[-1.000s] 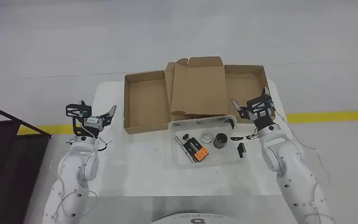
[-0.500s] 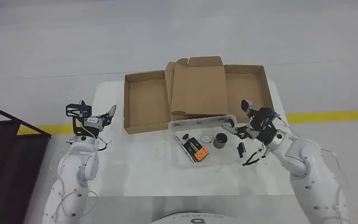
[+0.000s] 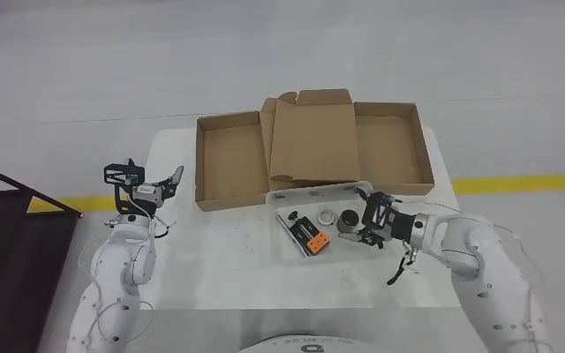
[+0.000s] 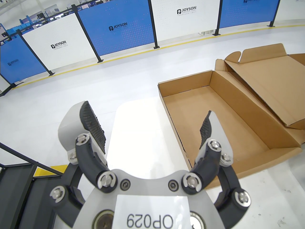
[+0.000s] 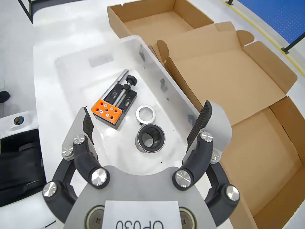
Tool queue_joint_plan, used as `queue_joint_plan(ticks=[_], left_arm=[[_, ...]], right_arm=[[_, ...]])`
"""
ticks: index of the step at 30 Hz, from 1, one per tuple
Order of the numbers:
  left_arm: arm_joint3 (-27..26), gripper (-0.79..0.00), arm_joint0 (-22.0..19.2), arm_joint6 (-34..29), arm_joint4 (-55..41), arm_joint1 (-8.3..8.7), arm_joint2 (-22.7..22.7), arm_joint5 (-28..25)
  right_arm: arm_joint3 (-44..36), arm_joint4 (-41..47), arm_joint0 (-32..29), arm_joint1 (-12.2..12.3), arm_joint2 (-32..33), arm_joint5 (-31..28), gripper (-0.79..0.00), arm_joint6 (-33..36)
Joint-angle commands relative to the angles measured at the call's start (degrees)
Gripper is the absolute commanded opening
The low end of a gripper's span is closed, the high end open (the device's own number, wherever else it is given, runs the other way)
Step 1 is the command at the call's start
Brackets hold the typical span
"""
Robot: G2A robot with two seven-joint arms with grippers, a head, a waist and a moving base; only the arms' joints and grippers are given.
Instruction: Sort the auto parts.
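A clear plastic tray (image 3: 289, 251) sits in front of the cardboard boxes. It holds a small black vise with an orange end (image 3: 306, 232), a silver ring (image 3: 327, 214) and a dark cylindrical bushing (image 3: 347, 221). My right gripper (image 3: 364, 225) hangs open at the tray's right end, just beside the bushing. In the right wrist view the gripper (image 5: 147, 108) is open above the bushing (image 5: 150, 138), the ring (image 5: 145, 113) and the vise (image 5: 114, 103), with nothing held. My left gripper (image 3: 146, 174) stands open and empty by the table's left edge, left of the boxes.
Two open cardboard boxes, the left box (image 3: 231, 163) and the right box (image 3: 388, 150), flank a raised cardboard flap (image 3: 313, 132) behind the tray. The left wrist view shows the left box (image 4: 226, 120) empty. Bare white table lies left of the tray.
My right arm has swung from the right box's front edge down and left to the tray's right end. The left arm has not moved.
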Motion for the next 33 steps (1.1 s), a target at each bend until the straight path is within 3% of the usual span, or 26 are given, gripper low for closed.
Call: queue_joint_plan(ticks=[1, 3, 9, 18, 22, 25, 33], left_arm=[[0.0, 0.000, 0.0, 0.0, 0.0, 0.00, 0.0, 0.0], [0.0, 0.000, 0.0, 0.0, 0.0, 0.00, 0.0, 0.0], [0.0, 0.000, 0.0, 0.0, 0.0, 0.00, 0.0, 0.0], [0.0, 0.000, 0.0, 0.0, 0.0, 0.00, 0.0, 0.0], [0.0, 0.000, 0.0, 0.0, 0.0, 0.00, 0.0, 0.0], [0.0, 0.000, 0.0, 0.0, 0.0, 0.00, 0.0, 0.0], [0.0, 0.000, 0.0, 0.0, 0.0, 0.00, 0.0, 0.0]], right_arm=[[0.2, -0.3, 0.8, 0.1, -0.6, 1.1, -0.003, 2.8], [0.6, -0.1, 1.2, 0.3, -0.6, 1.2, -0.080, 4.2], [0.9, -3.2, 1.2, 0.7, -1.1, 3.7, -0.135, 8.4], [1.9, -4.6, 2.9, 0.9, -3.8, 6.3, -0.286, 10.1], [2.6, -4.3, 3.8, 1.0, -4.6, 7.0, -0.314, 10.6], [3.5, -3.9, 4.6, 1.1, -5.1, 7.6, -0.394, 11.3], [5.2, -3.4, 6.5, 1.3, -6.6, 9.4, -0.406, 13.4]])
